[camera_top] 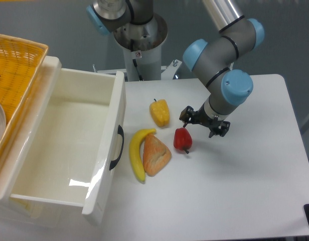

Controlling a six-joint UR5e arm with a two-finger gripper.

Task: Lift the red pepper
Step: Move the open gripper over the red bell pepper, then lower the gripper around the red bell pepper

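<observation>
The white drawer [69, 150] at lower left stands open, its interior bare. An orange basket [14, 60] occupies the upper left. The red pepper [182, 139], glossy with its dark stem toward the lower right, lies at frame centre on the table [245, 191], right of the wedge [155, 154]. The gripper [202, 123] hangs spread open, holding nothing, just upper right of the pepper.

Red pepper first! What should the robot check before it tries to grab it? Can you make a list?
1. Red pepper in plain sight on the table: ok.
2. End effector near the pepper: ok, it sits just up and right of it.
3. End effector centered over the pepper: not ok, it is off to one side.
4. Fingers open wide enough: ok, they are spread wide.
5. Space around the pepper: ok, the yellow pepper and the orange wedge lie apart from it.
6. Nothing held already: ok.
</observation>
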